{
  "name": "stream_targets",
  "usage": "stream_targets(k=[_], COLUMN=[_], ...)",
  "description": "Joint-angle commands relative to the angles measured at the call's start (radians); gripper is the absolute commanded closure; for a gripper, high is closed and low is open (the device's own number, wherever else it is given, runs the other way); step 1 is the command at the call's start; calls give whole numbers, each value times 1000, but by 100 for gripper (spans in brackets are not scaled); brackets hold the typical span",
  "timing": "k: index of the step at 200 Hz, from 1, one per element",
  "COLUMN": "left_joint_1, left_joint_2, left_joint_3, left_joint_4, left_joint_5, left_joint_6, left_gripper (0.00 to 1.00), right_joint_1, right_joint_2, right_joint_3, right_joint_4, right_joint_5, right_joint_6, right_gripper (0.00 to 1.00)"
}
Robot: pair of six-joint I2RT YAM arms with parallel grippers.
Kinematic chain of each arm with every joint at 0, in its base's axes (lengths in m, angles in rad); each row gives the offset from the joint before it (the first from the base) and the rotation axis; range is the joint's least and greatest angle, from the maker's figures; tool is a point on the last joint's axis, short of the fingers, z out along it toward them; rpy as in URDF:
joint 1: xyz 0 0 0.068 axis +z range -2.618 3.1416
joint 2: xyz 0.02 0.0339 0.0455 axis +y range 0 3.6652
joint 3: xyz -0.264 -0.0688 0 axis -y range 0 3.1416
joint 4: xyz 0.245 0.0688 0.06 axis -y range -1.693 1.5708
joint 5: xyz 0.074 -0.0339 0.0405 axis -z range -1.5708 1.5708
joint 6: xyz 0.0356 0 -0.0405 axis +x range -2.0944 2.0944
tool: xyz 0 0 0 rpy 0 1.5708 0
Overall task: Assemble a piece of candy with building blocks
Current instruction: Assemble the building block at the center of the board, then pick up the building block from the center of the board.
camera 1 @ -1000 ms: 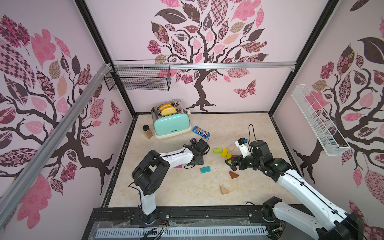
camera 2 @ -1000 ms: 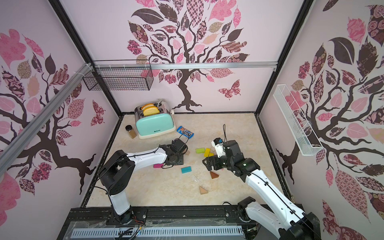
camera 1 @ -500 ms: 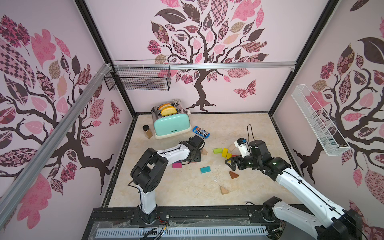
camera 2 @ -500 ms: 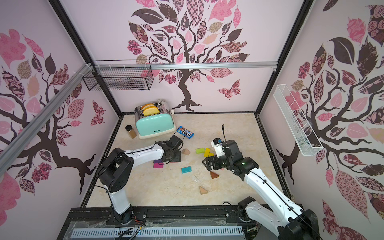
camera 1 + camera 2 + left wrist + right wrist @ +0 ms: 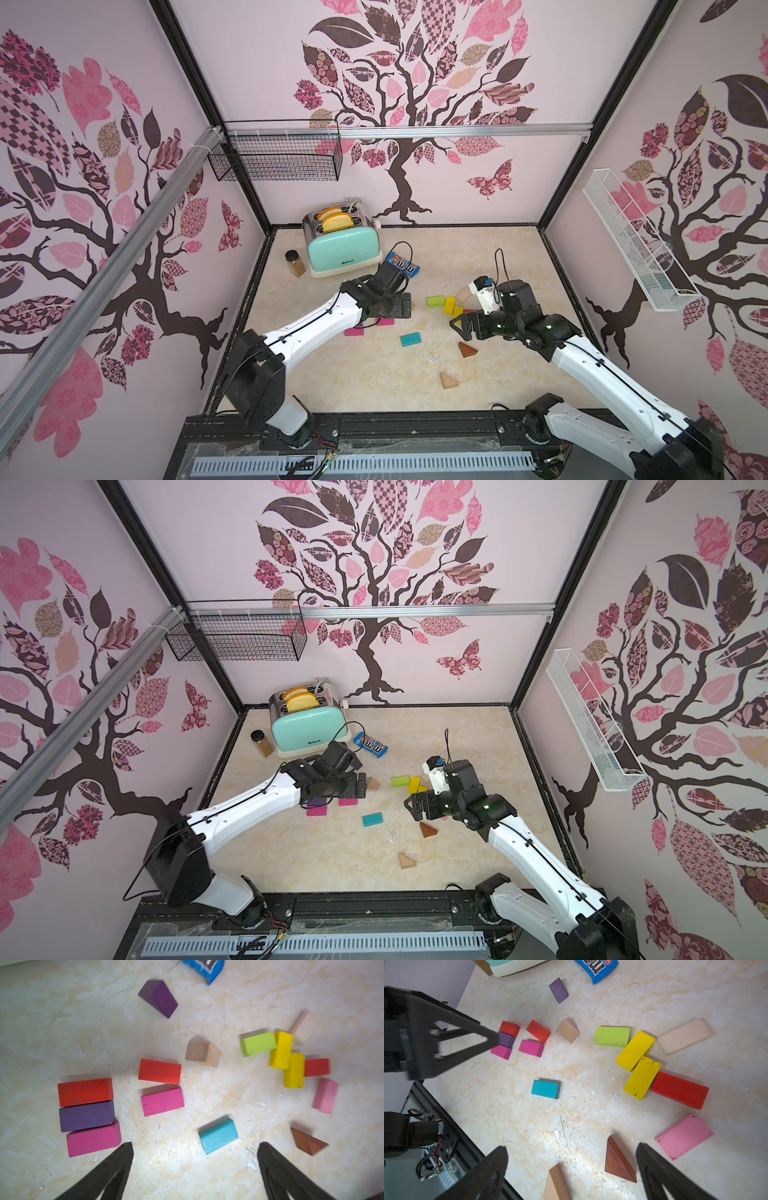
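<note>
Three abutting blocks point(image 5: 87, 1115), whole wrist-side

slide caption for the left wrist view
Open left gripper over scattered building blocks; red block, purple block, magenta block lined up touching.

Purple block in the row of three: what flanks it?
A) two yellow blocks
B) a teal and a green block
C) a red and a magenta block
C: in the left wrist view the purple block lies between a red block and a magenta block, touching both.
</note>
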Motion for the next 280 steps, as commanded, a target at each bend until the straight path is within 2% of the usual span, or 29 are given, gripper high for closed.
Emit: stream_targets(k=[1,26,57,81,117,191,235,280], left_joint_1=[-10,-56,-142,-154,-161,-188,-191,-191], left_joint_2=[-66,-61,38,147,278,435,480,456], left_joint_3=[-75,-154,-97,-46,-12,55,63,26], left_joint_4=[-26,38,26,29,57,41,39,44], left_joint_5=[54,74,-34,-52,-12,-13,-12,-19], left_joint_6=[-37,-110,-251,-294,-330,-366,-361,-351], left_gripper=[6,8,8,8,8,14,22,43], right_joint_1=[22,23,22,22,21,20,17,14], right_joint_2=[53,79,-33,-91,-142,-219,-213,-211], right_joint_3=[17,32,-24,-91,-166,-204,-207,-198], right_joint_4=[26,-2,6,72,104,94,100,99], right_joint_5=[-15,-10,38,-17,-15,30,38,45], right_joint_6=[48,69,80,131,188,166,158,150], right_gripper=[1,1,1,1,1,1,1,1])
